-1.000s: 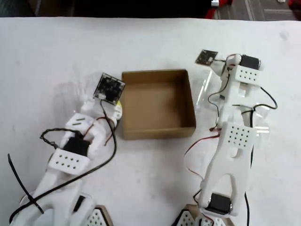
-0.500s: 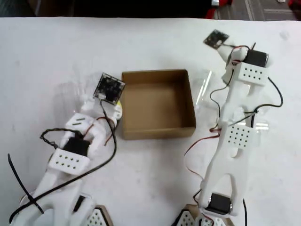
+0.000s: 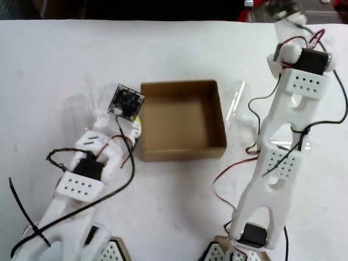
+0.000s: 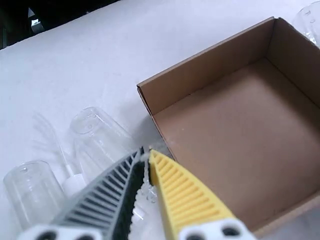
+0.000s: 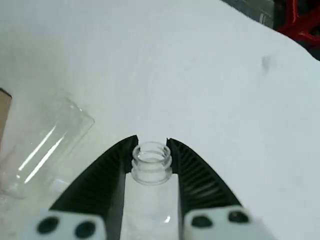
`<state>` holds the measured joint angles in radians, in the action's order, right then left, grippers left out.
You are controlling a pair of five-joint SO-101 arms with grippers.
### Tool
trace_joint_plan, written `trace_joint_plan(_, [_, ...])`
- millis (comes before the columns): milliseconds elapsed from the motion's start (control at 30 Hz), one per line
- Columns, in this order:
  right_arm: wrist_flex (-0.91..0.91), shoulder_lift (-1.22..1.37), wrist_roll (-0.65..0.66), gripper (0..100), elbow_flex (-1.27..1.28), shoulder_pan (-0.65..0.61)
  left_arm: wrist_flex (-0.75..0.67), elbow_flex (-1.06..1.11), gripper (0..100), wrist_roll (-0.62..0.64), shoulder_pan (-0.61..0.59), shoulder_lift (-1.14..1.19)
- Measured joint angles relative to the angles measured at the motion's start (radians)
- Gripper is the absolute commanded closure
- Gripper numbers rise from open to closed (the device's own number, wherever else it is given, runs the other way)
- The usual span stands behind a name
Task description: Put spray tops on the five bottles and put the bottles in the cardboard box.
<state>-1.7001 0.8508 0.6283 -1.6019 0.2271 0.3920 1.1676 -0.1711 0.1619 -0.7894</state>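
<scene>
Over the table's [image 5: 200, 75] far right corner, I'm clamping a clear bottle [image 5: 151, 167] by its neck, with my right gripper [image 5: 150, 146] closed snug on both sides. A second bottle [image 5: 42, 145] is lying on its side between there and the cardboard box [image 3: 179, 87], which is sitting mid-table. My left gripper [image 4: 146, 152] is hanging at the box's left wall, jaws almost together; can't tell if they're pinching anything. A third bottle [image 4: 97, 132] and fourth bottle [image 4: 30, 192] are lying just beside it.

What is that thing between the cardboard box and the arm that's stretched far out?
A clear bottle, lying on its side between the cardboard box and the right arm; the high view shows it.
</scene>
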Motion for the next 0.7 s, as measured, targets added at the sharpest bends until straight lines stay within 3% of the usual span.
trace_joint_plan(167, [-0.003,-0.094,-0.138,98.4,0.000,0.000,0.000,0.000,86,0.000,0.000,0.000])
trace_joint_plan(333, [-0.005,-0.212,-0.229,98.4,0.046,0.000,0.000,0.000,84,0.034,0.000,0.000])
trace_joint_plan(500, [-0.006,-0.420,-0.321,98.3,0.344,-0.003,0.018,0.000,83,0.089,0.000,-0.006])
trace_joint_plan(700, [-0.006,-0.692,-0.330,98.3,0.764,-0.112,0.146,0.000,83,0.098,0.000,-0.163])
